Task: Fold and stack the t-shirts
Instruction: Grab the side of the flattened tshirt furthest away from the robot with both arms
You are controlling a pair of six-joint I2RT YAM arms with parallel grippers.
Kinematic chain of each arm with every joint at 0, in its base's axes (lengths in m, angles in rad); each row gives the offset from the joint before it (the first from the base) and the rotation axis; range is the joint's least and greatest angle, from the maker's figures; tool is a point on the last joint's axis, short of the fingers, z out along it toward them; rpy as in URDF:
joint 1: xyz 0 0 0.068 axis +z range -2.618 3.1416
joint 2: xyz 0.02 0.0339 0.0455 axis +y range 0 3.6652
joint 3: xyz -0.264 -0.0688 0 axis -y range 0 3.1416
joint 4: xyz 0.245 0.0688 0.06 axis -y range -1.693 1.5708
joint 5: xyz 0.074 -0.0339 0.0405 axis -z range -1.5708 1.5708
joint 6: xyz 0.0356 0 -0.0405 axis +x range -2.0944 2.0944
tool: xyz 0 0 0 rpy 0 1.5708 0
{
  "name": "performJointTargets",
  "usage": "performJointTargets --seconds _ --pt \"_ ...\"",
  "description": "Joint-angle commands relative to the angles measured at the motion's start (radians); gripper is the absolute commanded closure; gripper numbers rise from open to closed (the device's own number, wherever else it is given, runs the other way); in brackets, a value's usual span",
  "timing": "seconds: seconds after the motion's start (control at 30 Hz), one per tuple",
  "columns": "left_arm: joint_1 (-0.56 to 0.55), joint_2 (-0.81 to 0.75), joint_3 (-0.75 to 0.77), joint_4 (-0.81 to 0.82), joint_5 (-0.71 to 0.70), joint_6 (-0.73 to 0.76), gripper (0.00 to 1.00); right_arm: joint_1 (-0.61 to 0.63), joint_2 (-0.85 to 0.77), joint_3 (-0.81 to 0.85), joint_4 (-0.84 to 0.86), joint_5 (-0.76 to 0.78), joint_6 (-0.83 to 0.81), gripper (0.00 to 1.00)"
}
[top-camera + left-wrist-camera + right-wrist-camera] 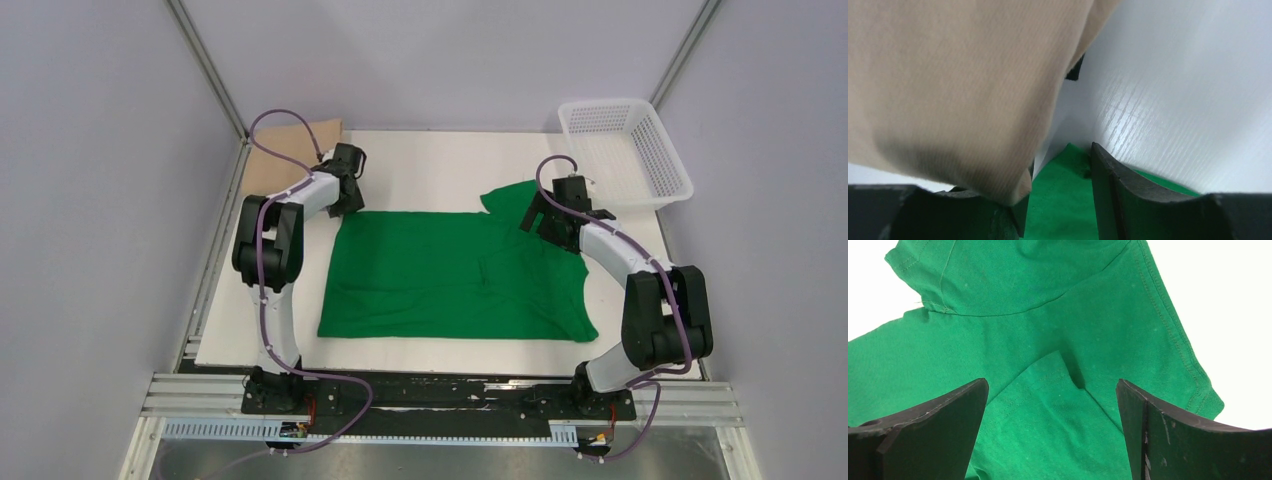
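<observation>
Green t-shirt point(455, 275) lies spread, my left gripper point(1060, 167) and right gripper point(1052, 385) both agape; closing left could snag the tan t-shirt point(948, 90).

White tabletop point(430, 160) sat centre. Plain grey walls: back wall point(440, 60) at 12, left wall point(90, 200) at 9, right wall point(770, 150) at 3. Aluminium posts rose at 11 point(205, 65) and 1 point(688, 45). Slotted aluminium rail point(195, 398) ran along 6. Lighting was even and soft.
</observation>
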Motion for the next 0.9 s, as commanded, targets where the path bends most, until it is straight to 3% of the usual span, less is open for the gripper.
performJointTargets --seconds 0.0,0.3,0.37,0.47,0.87 --pt "-0.016 -0.023 -0.056 -0.065 0.038 -0.001 0.48 -0.006 -0.006 0.009 0.045 0.011 -0.014 0.00" --pt "-0.028 -0.009 -0.038 -0.090 0.037 -0.009 0.72 -0.008 0.014 0.036 0.045 0.032 -0.022 0.00" --pt "-0.028 -0.005 -0.019 -0.098 0.019 -0.002 0.79 -0.008 0.030 0.062 0.045 0.041 -0.033 0.00" --pt "-0.028 0.002 0.018 -0.112 -0.007 0.012 0.99 -0.009 0.081 0.128 0.047 0.039 -0.052 0.00" --pt "-0.028 -0.081 0.014 -0.099 -0.050 0.046 1.00 -0.007 0.500 0.606 0.017 0.046 -0.152 0.15"
